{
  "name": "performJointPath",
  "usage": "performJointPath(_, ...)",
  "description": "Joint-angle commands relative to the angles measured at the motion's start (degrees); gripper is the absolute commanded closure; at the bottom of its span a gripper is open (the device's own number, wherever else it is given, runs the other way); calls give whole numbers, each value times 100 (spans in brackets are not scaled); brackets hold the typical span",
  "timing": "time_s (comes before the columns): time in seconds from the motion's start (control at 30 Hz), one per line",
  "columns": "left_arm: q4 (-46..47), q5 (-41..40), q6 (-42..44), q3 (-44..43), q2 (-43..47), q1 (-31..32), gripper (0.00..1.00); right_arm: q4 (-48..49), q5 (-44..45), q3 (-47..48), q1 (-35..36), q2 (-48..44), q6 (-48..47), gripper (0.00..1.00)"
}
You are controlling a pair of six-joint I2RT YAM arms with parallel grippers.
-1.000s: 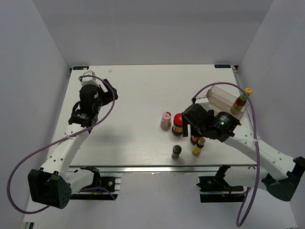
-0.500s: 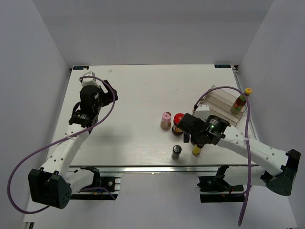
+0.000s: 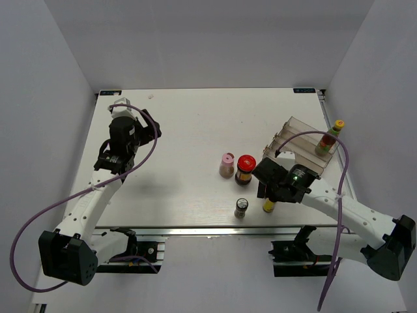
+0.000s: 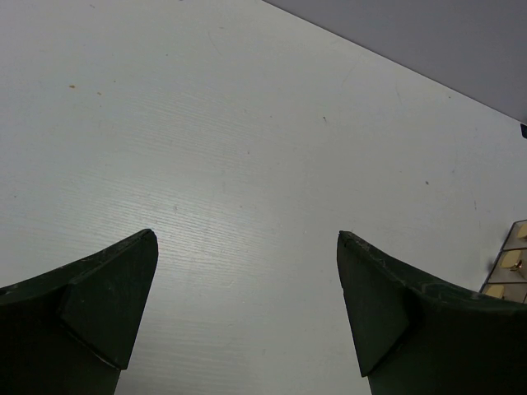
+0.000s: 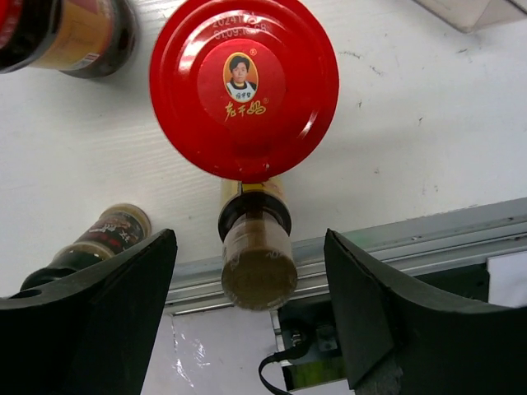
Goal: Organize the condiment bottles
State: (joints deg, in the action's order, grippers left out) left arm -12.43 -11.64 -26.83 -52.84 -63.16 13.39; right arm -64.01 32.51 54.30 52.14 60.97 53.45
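White surface [image 3: 189,124]; clear stepped rack [image 3: 301,138] at its far right, one yellow-capped bottle [image 3: 329,137] standing in it. Over bare surface, left fingers [image 4: 90,317] spread wide, holding nothing. On the other arm, right fingers [image 5: 95,317] also spread and empty, pointing down at the slim bottle by the red-lidded jar [image 5: 244,86]. Lid centred on the gap but beyond the tips. Jar sits front right of centre, hidden under the arm from above.

Risk: tight cluster. The slim yellow bottle [image 5: 257,257] stands just beside the jar, near the front edge. A descending or closing finger could clip it and tip it off. A second red-lidded jar [image 5: 66,33] and the grey-capped shaker [image 5: 95,243] crowd the other side. Bottle cap may slip in a shallow pinch.

Orientation: jar upright, long axis vertical, lid facing up at the wrist camera. Neighbours upright too.
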Motion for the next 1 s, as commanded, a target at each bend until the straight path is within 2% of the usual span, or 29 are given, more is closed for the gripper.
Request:
performJointPath(0.0,-23,-102,20,46,93,15,2,520,-333,-244,-195,-50,-185,23)
performJointPath(0.07,-32,-119,20,46,102,15,2,538,-342,-271,-283,-6,-186,26)
performJointPath(0.2,-32,-137,20,63,93,15,2,661,-360,-315,-336,-23,-212,42)
performJointPath(0.27,-23,-137,20,63,84,15,2,688,-351,-333,-354,-50,-212,47)
performJointPath(0.3,-23,-137,20,63,75,23,2,679,-333,-341,-354,-59,-221,54)
performJointPath(0.47,-23,-119,20,72,40,15,2,627,-298,-324,-354,-6,-169,61)
performJointPath(0.57,-6,-111,20,72,58,15,2,556,-263,-280,-362,-24,-186,68)
performJointPath(0.63,-6,-111,20,72,67,15,2,512,-263,-228,-354,-68,-212,77)
performJointPath(0.77,12,-76,20,72,40,15,2,565,-412,1,-362,-129,-563,90)
performJointPath(0.97,3,-93,20,63,31,15,2,1144,-1080,449,-354,-217,-1547,100)
